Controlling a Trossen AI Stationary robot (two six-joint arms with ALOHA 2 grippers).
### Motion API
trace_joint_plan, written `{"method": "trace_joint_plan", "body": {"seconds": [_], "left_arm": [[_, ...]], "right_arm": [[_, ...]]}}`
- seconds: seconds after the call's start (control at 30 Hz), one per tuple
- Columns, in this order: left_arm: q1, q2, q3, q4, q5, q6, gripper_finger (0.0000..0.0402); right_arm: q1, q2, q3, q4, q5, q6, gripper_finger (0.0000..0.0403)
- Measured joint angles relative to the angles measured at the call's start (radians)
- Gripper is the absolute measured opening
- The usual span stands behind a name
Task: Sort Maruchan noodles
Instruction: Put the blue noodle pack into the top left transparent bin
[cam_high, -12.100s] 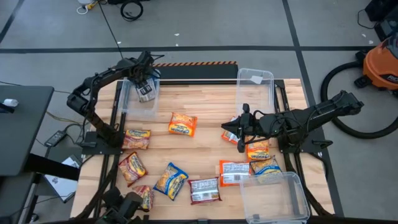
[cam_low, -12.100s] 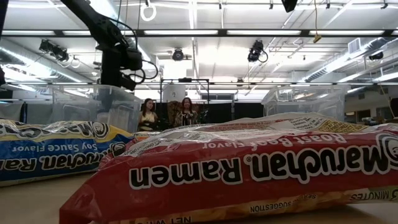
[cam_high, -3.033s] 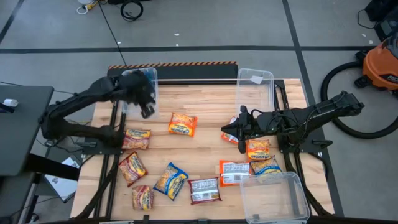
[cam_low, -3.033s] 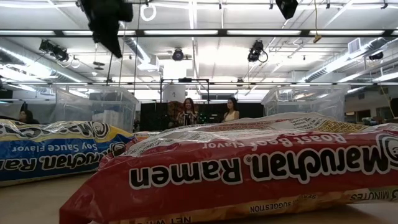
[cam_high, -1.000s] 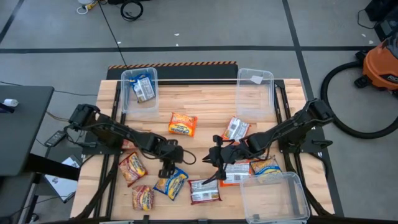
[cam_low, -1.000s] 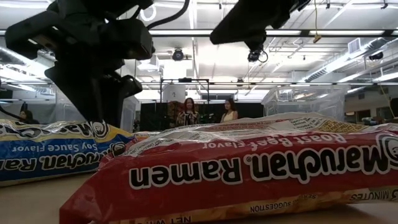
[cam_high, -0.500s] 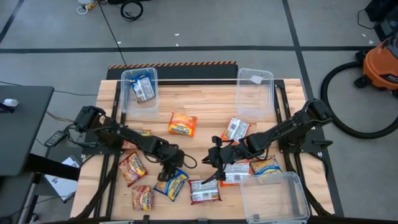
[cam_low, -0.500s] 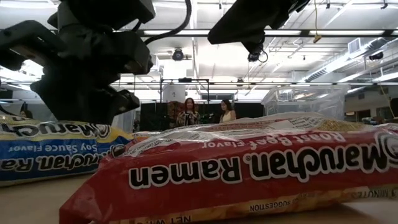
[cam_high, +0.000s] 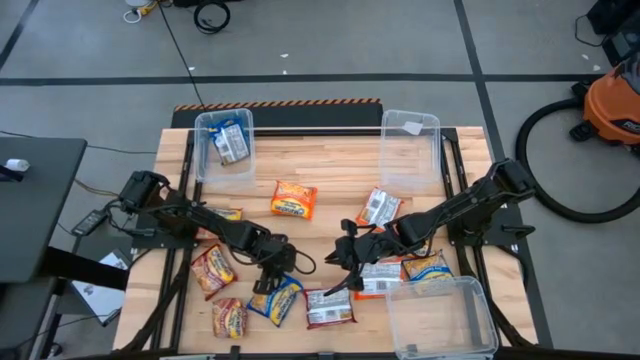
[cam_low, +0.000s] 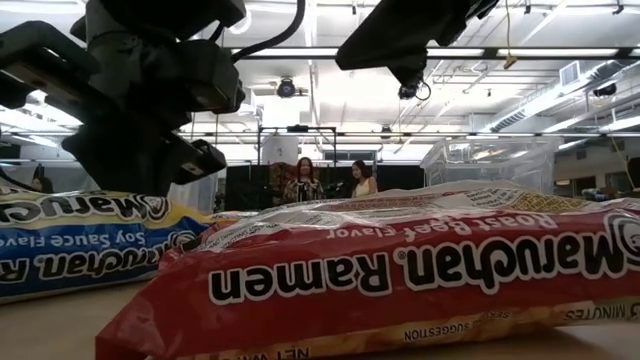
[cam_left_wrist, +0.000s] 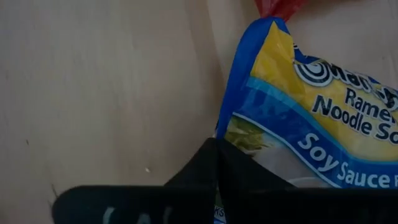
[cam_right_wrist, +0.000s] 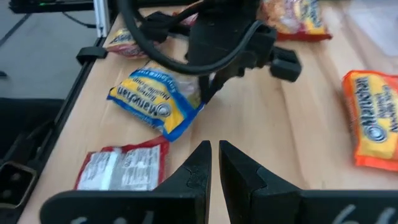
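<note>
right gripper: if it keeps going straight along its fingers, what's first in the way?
Probably the blue-and-yellow packet, which the left gripper has pinched at one corner. The right gripper is empty, fingers nearly together, with bare table between. Depth is unclear; it might hit the tabletop first.

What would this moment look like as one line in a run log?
left gripper: shut on blue-and-yellow soy sauce packet | right gripper: empty, hovering mid-table | far-left bin: one packet

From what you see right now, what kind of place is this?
Probably a robotics lab or workshop: a wooden table on a grey concrete floor, an orange shop vacuum beside it, and ceiling strip lights over a large open room.
</note>
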Motion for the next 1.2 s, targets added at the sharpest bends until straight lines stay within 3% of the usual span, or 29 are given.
{"method": "trace_joint_plan", "body": {"seconds": [0.27, 0.5, 1.2], "left_arm": [[0.0, -0.052, 0.013, -0.078, -0.027, -0.004, 0.0004], [0.0, -0.147, 0.091, -0.259, -0.091, -0.005, 0.0002], [0.001, -0.308, 0.355, -0.714, -0.272, -0.022, 0.0001]], "right_arm": [[0.011, -0.097, 0.0, -0.089, -0.019, 0.048, 0.0038], [0.015, -0.172, 0.0, -0.1, -0.016, 0.04, 0.0038], [0.016, -0.175, 0.0, -0.143, 0.013, 0.037, 0.0038]]}}
